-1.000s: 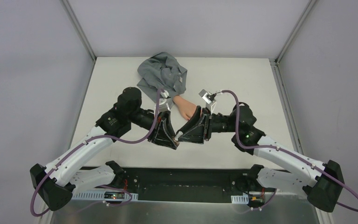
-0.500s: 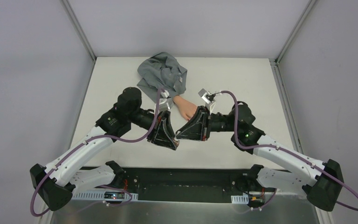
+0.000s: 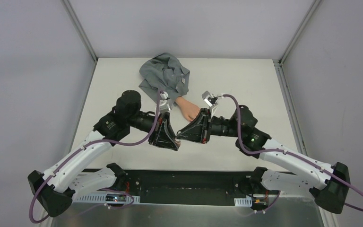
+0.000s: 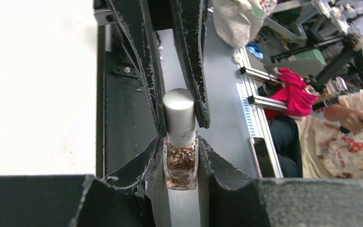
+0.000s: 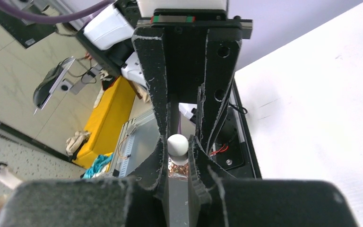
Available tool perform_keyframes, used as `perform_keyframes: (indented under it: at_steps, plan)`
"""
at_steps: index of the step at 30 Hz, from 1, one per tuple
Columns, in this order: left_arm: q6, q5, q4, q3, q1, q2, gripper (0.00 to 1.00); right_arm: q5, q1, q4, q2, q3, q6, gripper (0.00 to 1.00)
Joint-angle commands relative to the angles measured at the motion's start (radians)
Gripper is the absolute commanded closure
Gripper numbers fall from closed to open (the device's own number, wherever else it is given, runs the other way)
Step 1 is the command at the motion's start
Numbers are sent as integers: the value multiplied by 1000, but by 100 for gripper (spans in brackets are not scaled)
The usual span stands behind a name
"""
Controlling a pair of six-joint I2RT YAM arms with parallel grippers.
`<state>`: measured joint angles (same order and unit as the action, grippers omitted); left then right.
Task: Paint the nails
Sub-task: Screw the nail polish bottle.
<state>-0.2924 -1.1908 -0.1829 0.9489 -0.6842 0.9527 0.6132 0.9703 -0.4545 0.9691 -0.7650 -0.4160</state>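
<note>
Both arms reach inward, wrists meeting over the table's (image 3: 246,80) near centre. Left gripper (image 4: 181,146) clamps the polish bottle (image 4: 181,163) by its glass body; right gripper (image 5: 177,146) pinches the cap (image 4: 179,113). Fake hand (image 3: 187,109) lies just behind them, nails hidden. Versus 1 s ago, right gripper has closed on the cap.

Reaching inward tip to tip, the left gripper (image 3: 174,142) clamps a bottle (image 4: 181,165) while the right gripper (image 3: 181,134) pinches its cap (image 4: 179,116).

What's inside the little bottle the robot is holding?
Coppery glitter flakes show through the glass of the bottle, gripped in the left hand. The cap is on, so whether a brush is inside can't be seen.
</note>
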Motion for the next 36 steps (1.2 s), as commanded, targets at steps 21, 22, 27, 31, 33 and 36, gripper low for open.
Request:
perform_keyframes:
  at_steps: [21, 22, 27, 31, 33, 36]
  plan:
    - [-16, 616, 63, -33, 130, -31, 100, -521, 178, 521, 328, -184, -289, 100]
    - [-23, 619, 64, -33, 136, -27, 100, -548, 189, 530, 347, -199, -300, 100]
    - [-37, 622, 64, -35, 144, -9, 100, -622, 231, 500, 418, -249, -346, 100]
    - [-36, 621, 63, -36, 144, -10, 100, -672, 237, 464, 419, -262, -357, 100]
    - [-30, 612, 63, -34, 144, -15, 100, -702, 236, 459, 399, -261, -352, 100]
    - [-22, 592, 64, -31, 144, -22, 100, -753, 236, 459, 349, -256, -320, 98]
